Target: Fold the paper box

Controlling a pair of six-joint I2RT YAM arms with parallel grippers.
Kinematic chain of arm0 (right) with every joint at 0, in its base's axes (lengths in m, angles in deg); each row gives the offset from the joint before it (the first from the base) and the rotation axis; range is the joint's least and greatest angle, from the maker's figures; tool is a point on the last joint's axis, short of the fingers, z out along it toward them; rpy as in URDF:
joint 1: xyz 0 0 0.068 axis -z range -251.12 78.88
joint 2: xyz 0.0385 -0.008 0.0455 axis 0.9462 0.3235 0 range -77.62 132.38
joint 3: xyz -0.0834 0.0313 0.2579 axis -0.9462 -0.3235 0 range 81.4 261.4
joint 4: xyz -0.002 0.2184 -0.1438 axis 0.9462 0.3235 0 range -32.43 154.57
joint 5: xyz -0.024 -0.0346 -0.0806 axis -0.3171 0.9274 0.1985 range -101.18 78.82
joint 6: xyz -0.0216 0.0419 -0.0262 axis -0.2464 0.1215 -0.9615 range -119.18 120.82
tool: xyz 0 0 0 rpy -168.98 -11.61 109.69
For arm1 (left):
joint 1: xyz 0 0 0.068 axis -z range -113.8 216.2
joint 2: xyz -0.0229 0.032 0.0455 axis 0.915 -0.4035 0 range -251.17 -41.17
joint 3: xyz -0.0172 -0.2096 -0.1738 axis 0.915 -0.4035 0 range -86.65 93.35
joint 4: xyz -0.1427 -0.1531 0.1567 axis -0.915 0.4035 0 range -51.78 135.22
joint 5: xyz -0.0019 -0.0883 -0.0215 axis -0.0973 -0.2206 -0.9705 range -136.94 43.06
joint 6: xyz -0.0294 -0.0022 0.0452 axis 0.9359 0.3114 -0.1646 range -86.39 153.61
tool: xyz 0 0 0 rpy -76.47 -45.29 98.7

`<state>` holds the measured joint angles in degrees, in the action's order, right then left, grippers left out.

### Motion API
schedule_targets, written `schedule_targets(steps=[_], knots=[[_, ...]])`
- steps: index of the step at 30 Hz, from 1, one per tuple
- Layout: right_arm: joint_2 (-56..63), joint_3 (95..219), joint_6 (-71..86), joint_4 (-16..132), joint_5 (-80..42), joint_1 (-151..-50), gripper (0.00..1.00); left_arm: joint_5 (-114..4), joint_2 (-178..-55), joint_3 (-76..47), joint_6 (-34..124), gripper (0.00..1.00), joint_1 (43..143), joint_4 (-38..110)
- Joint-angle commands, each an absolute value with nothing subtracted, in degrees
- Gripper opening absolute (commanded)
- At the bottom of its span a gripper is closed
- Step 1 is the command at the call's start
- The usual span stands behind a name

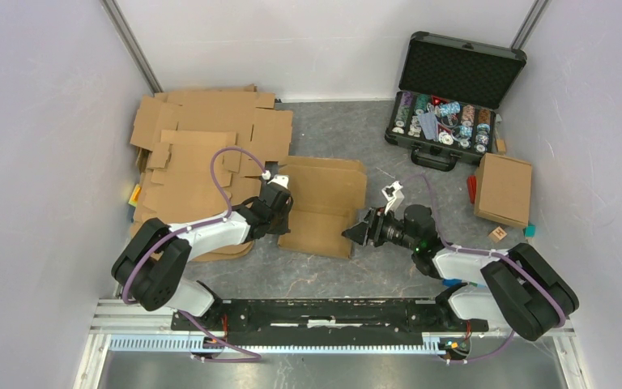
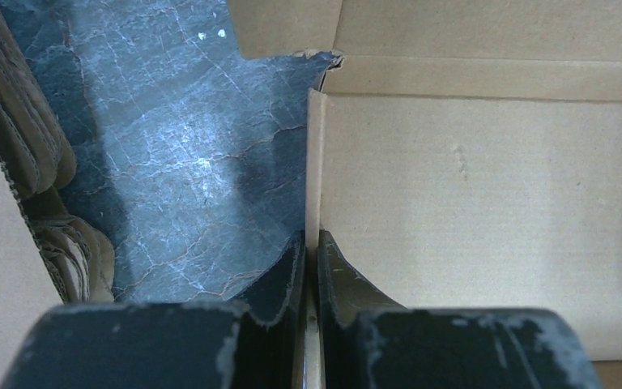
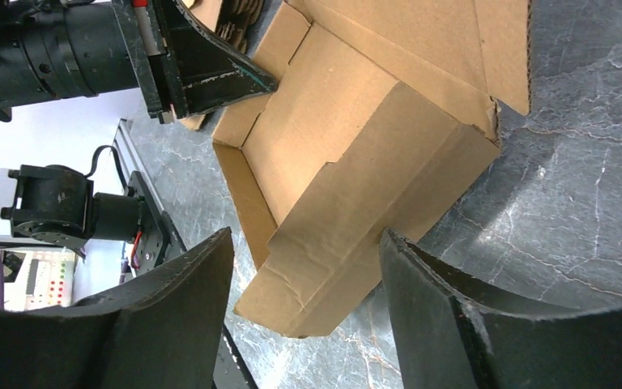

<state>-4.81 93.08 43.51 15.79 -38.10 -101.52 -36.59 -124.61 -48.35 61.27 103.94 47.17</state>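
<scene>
The left tool (image 2: 312, 243) pinches the left wall of the paper box (image 1: 324, 203), while the right tool (image 1: 358, 230) (jaws spread) faces its right wall, just beside.

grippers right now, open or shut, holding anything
Left gripper: shut on a wall of the paper box.
Right gripper: open at the box's edge, holding nothing.
</scene>
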Motion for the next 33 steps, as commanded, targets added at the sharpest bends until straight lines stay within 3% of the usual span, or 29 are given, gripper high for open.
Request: schedule_targets(steps=[1,4,18,21,26,33], knots=[[-4.61,92.22,45.47,9.35,-39.76,-101.90,0.65,-37.25,-124.40,-46.92,61.15,0.02,104.35,45.52],[-3.99,92.00,45.89,8.75,-39.57,-101.96,0.52,-37.43,-124.45,-46.92,61.18,0.02,104.35,45.52],[-1.91,96.74,37.66,26.91,-30.55,-102.60,0.34,-37.39,-124.22,-47.00,61.13,0.02,104.35,45.52],[-1.64,98.16,35.98,30.20,-27.70,-103.83,0.36,-37.44,-124.21,-47.06,61.10,0.02,104.37,45.52],[-0.51,102.80,32.57,38.00,-21.93,-106.83,0.53,-37.48,-124.15,-47.07,61.20,0.02,104.44,45.52],[2.60,111.11,28.04,51.87,-10.91,-110.37,0.54,-37.70,-123.62,-47.57,61.81,0.02,104.83,45.10]])
